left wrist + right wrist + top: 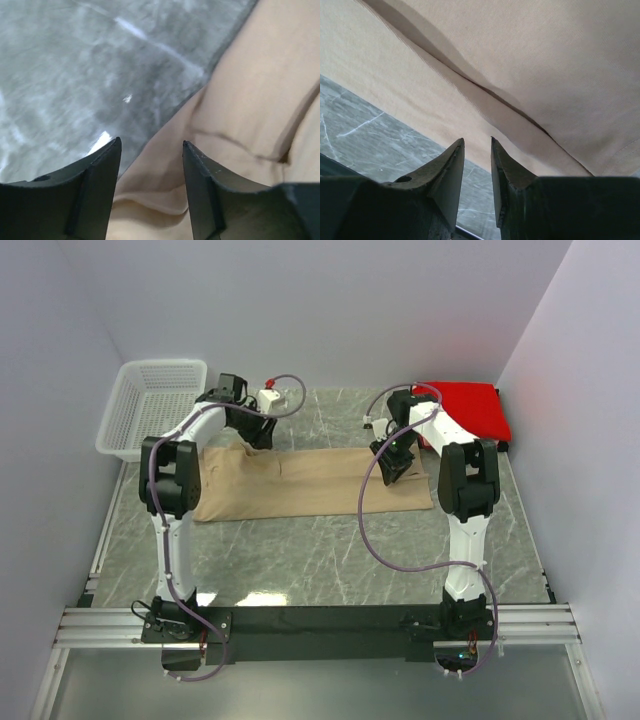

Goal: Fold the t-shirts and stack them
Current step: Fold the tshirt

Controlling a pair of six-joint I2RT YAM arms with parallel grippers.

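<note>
the tan t-shirt (300, 485) lies flat across the middle of the grey marbled table (300, 560), stretched left to right between the 2 arms. the red t-shirt (470, 405) sits folded at the far right corner, apart from the tan one. a white mesh basket (150, 405) stands at the far left corner.

the left gripper (151, 144) is low over the far left edge of the tan t-shirt. its 2 fingers are spread wide, and cloth and bare table show in the gap with nothing pinched. the right gripper (476, 141) is low over the right part of the same shirt, by one of its edges. its fingers are parted by only a narrow gap and hold nothing. a creased fold line crosses the cloth just beyond them. whether either gripper touches the cloth cannot be told.
</note>
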